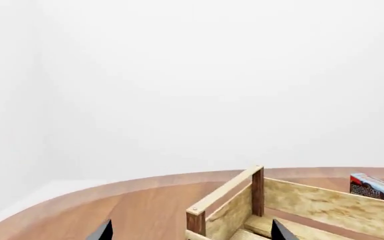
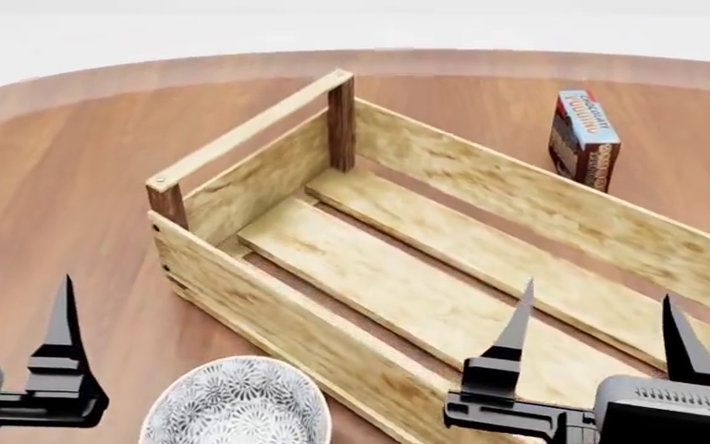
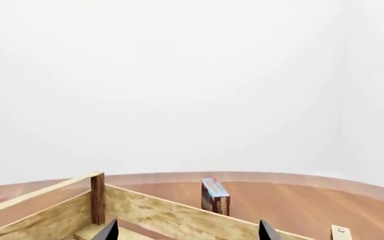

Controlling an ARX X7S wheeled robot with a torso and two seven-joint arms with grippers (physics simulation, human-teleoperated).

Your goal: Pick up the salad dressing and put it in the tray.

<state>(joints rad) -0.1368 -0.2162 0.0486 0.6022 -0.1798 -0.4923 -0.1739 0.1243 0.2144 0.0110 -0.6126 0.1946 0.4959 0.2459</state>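
Right end effector [image 2: 595, 319]: fingers spread wide, nothing between them, hovering over the near right part of the tray [image 2: 269, 305]. Left end effector [image 2: 66, 319]: only one finger in the head view, but the left wrist view shows two tips well apart and nothing held, so open too. It sits over bare counter [image 2: 47, 185], left of the bowl [image 2: 238, 402].

Tray is empty, slats bare. Carton [image 2: 583, 139] stands upright beyond the far tray wall. Dressing isn't in any view, so I can't say where it is.

Step in hand, my read: find the bottle first. Pan the head before moving an arm. Then come down over the cap with fingers open, and clear the tray wall when carrying across.
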